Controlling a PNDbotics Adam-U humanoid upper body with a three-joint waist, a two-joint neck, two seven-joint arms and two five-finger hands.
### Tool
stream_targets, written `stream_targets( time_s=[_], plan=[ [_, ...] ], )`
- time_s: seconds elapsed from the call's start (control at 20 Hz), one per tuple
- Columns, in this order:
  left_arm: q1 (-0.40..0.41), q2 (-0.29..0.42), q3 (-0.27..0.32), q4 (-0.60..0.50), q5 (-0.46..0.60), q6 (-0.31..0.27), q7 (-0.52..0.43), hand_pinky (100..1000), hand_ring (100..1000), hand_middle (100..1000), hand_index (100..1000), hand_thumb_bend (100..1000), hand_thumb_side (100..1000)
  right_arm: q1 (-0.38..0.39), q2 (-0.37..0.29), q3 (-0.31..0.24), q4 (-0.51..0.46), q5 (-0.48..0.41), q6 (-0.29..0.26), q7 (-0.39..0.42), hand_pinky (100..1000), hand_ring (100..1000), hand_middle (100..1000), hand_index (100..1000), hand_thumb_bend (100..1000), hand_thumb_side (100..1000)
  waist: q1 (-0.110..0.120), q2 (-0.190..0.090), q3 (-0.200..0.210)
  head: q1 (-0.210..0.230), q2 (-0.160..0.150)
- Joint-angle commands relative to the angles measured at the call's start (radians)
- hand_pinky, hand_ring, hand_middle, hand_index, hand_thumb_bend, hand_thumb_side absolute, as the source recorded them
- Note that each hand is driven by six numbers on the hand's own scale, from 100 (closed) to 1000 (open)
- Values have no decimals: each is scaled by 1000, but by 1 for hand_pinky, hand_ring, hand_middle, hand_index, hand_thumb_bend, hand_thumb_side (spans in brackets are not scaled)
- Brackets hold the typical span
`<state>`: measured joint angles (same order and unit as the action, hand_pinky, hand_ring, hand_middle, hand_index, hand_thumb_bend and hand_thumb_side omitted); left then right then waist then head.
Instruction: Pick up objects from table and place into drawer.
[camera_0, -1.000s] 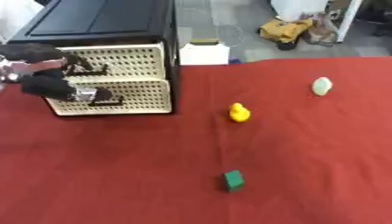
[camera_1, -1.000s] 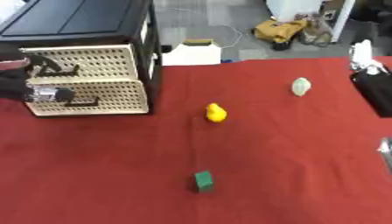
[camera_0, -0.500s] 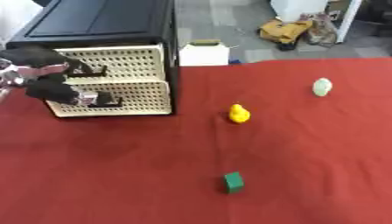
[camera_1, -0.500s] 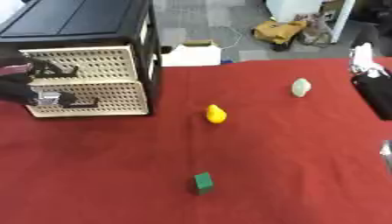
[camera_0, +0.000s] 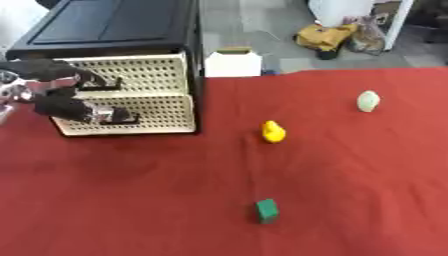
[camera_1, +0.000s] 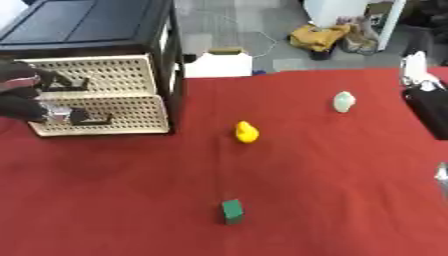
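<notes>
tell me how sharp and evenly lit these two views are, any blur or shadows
Left eye view: soft all over, the left hand at the drawer unit most smeared; even light, only a faint shadow beside the yellow duck. Right eye view: equally soft; the green block has fuzzy edges, and the dark shape at the right edge is too blurred to identify.

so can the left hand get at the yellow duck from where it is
Probably yes. The left hand is at the upper drawer's handle, and only bare red tablecloth lies between there and the yellow duck. It would have to leave the drawer first.
</notes>
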<state>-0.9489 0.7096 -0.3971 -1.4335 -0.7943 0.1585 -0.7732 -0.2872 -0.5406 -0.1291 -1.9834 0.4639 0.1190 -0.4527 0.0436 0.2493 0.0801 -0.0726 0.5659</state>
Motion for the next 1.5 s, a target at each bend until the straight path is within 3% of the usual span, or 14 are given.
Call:
stream_targets(
  time_s=[0.05, 0.4, 0.7, 1.5],
  plan=[
    [-16, 10, 8, 12, -11, -1, 1, 100, 100, 100, 936, 612, 1000, -12, -16, -7, -17, -2, 1, 3, 664, 689, 566, 795, 187, 640, -2, -12, -1, 2, -16],
    [-14, 4, 4, 33, -24, -9, 0, 100, 100, 100, 914, 611, 1000, -12, -15, -8, -17, -3, 1, 2, 665, 690, 565, 795, 188, 638, -2, -10, -5, 3, -18],
    [-16, 2, 5, 31, -24, -11, 4, 100, 100, 100, 826, 581, 1000, -13, -14, -8, -17, -3, 1, 2, 665, 690, 566, 795, 187, 639, -3, -11, -4, 4, -16],
    [31, 73, 5, -62, -11, -5, 27, 100, 100, 100, 814, 545, 1000, -10, -16, -8, -17, -4, 0, 2, 666, 691, 567, 796, 185, 641, -5, -19, 4, 0, -13]
  ],
)
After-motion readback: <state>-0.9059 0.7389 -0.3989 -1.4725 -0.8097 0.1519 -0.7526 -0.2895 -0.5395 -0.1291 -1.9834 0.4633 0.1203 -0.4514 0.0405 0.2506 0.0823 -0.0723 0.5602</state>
